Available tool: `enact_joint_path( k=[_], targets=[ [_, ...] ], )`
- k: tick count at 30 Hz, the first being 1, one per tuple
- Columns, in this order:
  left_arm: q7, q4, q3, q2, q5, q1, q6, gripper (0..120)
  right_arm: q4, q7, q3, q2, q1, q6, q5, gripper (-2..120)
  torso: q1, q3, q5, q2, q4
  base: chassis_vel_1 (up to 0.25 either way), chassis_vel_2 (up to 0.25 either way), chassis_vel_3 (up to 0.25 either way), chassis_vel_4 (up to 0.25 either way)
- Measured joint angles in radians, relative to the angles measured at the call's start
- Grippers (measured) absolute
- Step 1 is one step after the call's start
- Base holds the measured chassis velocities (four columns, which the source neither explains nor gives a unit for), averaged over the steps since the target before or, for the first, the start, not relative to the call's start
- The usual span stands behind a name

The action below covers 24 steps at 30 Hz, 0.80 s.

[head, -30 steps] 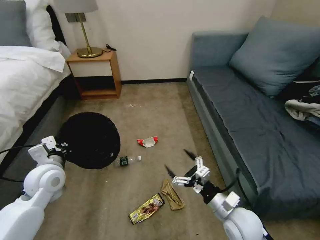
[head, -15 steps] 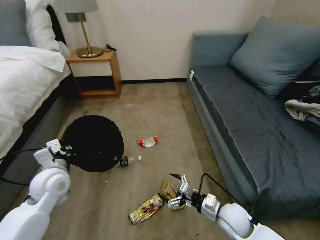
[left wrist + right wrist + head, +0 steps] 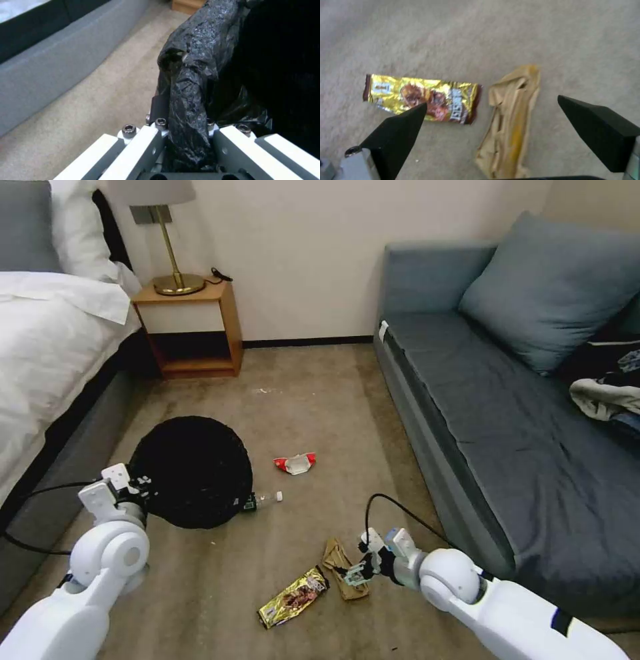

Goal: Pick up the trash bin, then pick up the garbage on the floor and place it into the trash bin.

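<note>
Four litter pieces on the floor. Left hand (image 3: 186, 140) clamped on trash bin (image 3: 193, 470) rim and bag. Right hand (image 3: 493, 135) spread wide just above tan paper scrap (image 3: 510, 122), beside gold wrapper (image 3: 423, 97). Probably light, crumpled, soft; best pinched across its narrow middle.

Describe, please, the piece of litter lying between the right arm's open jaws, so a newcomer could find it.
Start at the grey sofa and look down to the carpet by its near corner. The tan paper scrap lies there, long, crumpled and dull, unlike the shiny gold wrapper beside it.
</note>
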Motion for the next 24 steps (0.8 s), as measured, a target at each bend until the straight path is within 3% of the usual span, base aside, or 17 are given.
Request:
enact_joint_path(
  k=[10,24],
  targets=[
    [0.000,-0.003,-0.011,0.005,-0.003,0.012,-0.002,3,-0.099,0.086,-0.067,0.122,0.057,-0.091,-0.066,100,0.000,0.000,0.0000,0.000,0.0001,0.000,0.000,0.000,0.000],
    [-0.001,-0.012,-0.014,-0.005,-0.002,0.022,-0.004,3,-0.153,0.115,-0.062,0.157,0.048,-0.146,-0.142,100,0.000,0.000,0.0000,0.000,0.0001,0.000,0.000,0.000,0.000]
  ],
)
